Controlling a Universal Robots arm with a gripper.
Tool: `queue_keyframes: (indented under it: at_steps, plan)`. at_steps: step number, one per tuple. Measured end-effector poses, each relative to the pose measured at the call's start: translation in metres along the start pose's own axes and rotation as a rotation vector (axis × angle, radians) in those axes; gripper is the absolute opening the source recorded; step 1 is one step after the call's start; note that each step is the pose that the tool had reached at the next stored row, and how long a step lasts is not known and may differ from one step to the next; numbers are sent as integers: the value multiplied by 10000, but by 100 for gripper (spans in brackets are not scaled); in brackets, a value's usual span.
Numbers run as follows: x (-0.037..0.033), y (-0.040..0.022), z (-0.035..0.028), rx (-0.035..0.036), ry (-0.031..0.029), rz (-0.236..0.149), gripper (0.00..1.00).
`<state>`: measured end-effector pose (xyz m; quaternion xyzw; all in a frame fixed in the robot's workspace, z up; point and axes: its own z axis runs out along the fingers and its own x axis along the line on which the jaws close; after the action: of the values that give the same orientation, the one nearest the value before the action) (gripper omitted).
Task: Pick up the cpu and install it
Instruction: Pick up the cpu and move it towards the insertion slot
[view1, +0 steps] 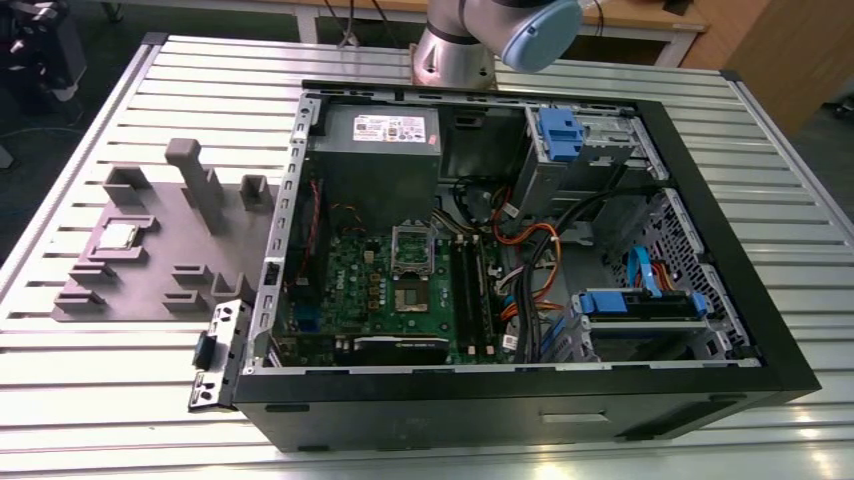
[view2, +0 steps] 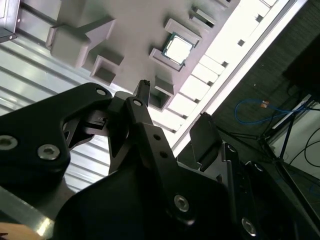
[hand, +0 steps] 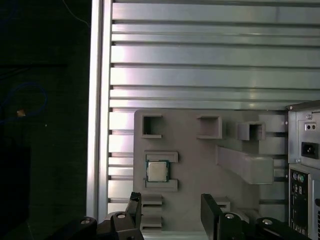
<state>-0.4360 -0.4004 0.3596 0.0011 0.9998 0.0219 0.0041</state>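
The cpu (view1: 120, 236) is a small square chip with a silvery top, lying in a recess of the grey fixture plate (view1: 147, 285) on the table, at the exterior view's left of the open computer case. Both wrist views show the cpu (hand: 157, 171) (view2: 178, 49) below the gripper (hand: 172, 212) (view2: 174, 107). The black fingers (hand: 211, 212) stand apart, open, with nothing between them, well above the plate. Inside the case, the green motherboard (view1: 360, 280) carries the socket (view1: 411, 292) with its silver bracket (view1: 414, 243) raised.
The black case (view1: 534, 400) holds a power supply (view1: 380, 140), blue drive brackets (view1: 641, 303), and orange and black cables (view1: 534, 250). The fixture plate has several upright grey blocks (view1: 198, 180). The arm's base (view1: 454, 55) stands behind the case on the ribbed metal table (view1: 134, 380).
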Motion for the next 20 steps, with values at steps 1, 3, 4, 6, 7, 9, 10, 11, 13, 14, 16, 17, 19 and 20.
queue_keyframes:
  at_steps: [1, 3, 4, 6, 7, 9, 10, 11, 13, 14, 16, 17, 19, 20]
  plan:
    - [0, -1, 14, 0, 0, 0, 59]
    - [1, -2, 43, 0, 0, 0, 59]
    - [1, -3, 57, 0, 0, 1, 59]
    - [1, -4, 89, 0, 0, 1, 59]
    - [1, -5, 105, 0, 0, 0, 59]
    - [1, -7, 135, 0, 0, 0, 59]
    - [2, -7, 149, 0, 0, 0, 59]
    - [2, -8, 164, 0, 1, 0, 59]
    - [3, -10, 193, 1, 1, 0, 59]
    - [3, -10, 206, 1, 1, 0, 59]
    - [2, -11, 220, 10, 1, 0, 59]
    - [2, -12, 226, 15, 1, -1, 59]
    - [3, -13, 241, 42, 4, 0, 59]
    - [4, -16, 252, 63, 8, -1, 59]
